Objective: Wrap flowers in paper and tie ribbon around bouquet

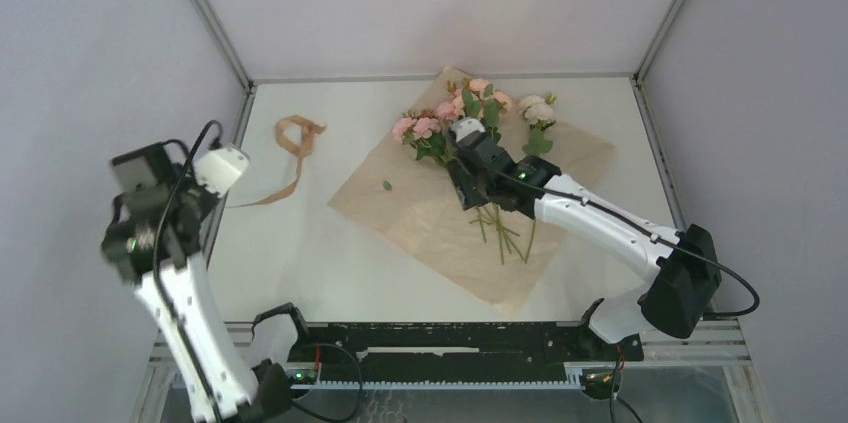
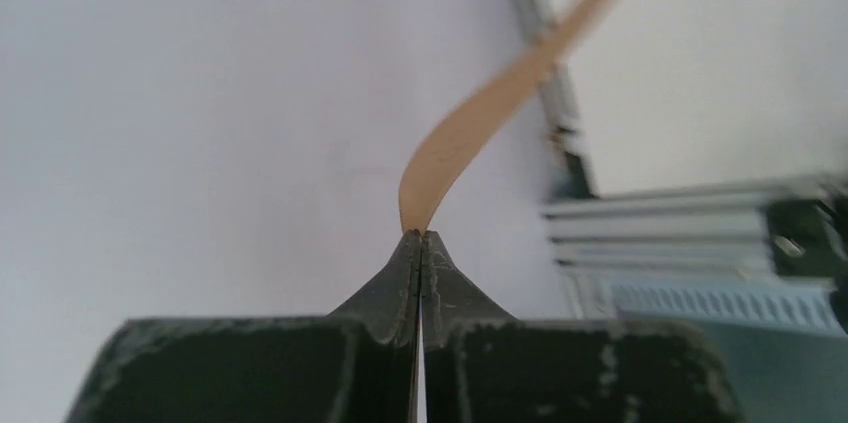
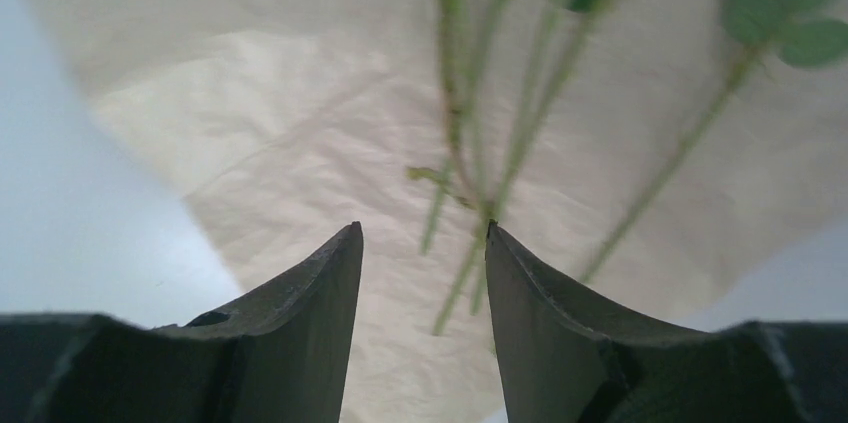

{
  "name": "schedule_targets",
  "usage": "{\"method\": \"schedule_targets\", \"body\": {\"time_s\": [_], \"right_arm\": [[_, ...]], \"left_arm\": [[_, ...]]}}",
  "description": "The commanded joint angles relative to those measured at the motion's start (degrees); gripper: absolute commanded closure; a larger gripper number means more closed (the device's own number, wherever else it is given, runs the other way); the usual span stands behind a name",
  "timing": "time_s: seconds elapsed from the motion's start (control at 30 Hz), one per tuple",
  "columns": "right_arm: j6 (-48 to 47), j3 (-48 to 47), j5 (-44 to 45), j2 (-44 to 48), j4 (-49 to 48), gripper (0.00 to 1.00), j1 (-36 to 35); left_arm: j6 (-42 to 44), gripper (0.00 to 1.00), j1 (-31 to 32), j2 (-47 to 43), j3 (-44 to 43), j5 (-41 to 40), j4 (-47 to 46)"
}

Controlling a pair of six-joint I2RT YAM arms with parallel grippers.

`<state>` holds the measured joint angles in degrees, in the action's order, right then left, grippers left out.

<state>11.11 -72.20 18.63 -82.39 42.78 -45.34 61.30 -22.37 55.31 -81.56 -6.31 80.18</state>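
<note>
Left tool (image 2: 422,235), raised at the frame's left, is pinched tight on the ribbon (image 2: 470,123). Right tool (image 3: 423,233), jaws half spread, hovers mid-frame over the stems of the flowers (image 1: 425,128) on the paper (image 1: 420,208).

The tan paper (image 1: 430,213) lies flat and crinkled on the table (image 1: 300,253), turned like a diamond. The flowers (image 1: 470,108), pink, peach and cream roses, rest across its far corner with their thin green stems pointing toward the near edge. The beige ribbon (image 1: 295,138) loops at far left, one end pinched in the left tool (image 2: 421,235).
</note>
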Motion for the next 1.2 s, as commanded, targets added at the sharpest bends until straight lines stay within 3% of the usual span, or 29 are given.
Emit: {"method": "schedule_targets", "body": {"time_s": [0.0, 0.1, 0.23, 0.37, 0.47, 0.57, 0.67, 0.73, 0.77, 0.87, 0.93, 1.1, 1.17], "right_arm": [[-3.01, -0.48, -5.95, 0.24, -7.8, 0.43, -5.98], [2.6, -0.33, -6.4, 0.33, -5.52, 0.43, -3.17], [9.16, 1.33, -6.82, 0.66, -0.85, 0.45, 4.55], [10.94, 5.22, -8.49, 1.26, -2.45, 0.44, 15.09], [9.22, 5.39, -11.2, -2.96, -6.07, 0.43, 23.12], [8.87, 2.41, -13.13, -11.52, -7.4, 0.4, 30.5], [7.87, -1.56, -12.04, -18.89, -6.85, 0.4, 34.4], [6.58, -4.28, -13.06, -23.23, -6.34, 0.4, 35.56], [6.01, -5.55, -13.73, -25.2, -6.05, 0.41, 36.0], [4.72, -7.5, -16.33, -29.15, -6.55, 0.44, 36.79], [4.33, -8.0, -16.38, -30.56, -6.95, 0.5, 36.96], [3.15, -8.27, -14.57, -30.82, -6.8, 0.91, 36.63], [1.86, -8.64, -12.12, -29.7, -6.08, 1.0, 35.7]], "left_arm": [[-7.25, 1.0, -0.33, -3.81, -15.34, -8.64, 2.88], [-10.21, 1.0, 0.73, -5.23, -4.48, -8.93, 2.2], [-20.56, 1.0, 13.84, -3.5, 13.52, -7.72, -0.17], [-26.06, 1.0, 24.88, 2.4, 21.89, -5.23, -7.96], [-25.84, 0.97, 25.63, 8.31, 25.58, -5.38, -14.13], [-25.53, 0.78, 25.61, 13.99, 28.06, -7.18, -17.67], [-26.54, 0.49, 25.54, 18.47, 28.38, -7.45, -18.5], [-27.85, 0.4, 25.55, 20.56, 26.51, -6.17, -18.0], [-28.38, 0.27, 25.67, 21.57, 25.15, -4.77, -17.58], [-29.35, 0.18, 25.67, 23.42, 19.45, 0.01, -15.73], [-30.35, 0.17, 25.71, 25.05, 15.32, 2.37, -14.89], [-32.05, 0.16, 26.1, 27.81, 9.28, 7.9, -15.01], [-32.33, 0.16, 26.25, 28.57, 9.05, 10.42, -15.86]]}}
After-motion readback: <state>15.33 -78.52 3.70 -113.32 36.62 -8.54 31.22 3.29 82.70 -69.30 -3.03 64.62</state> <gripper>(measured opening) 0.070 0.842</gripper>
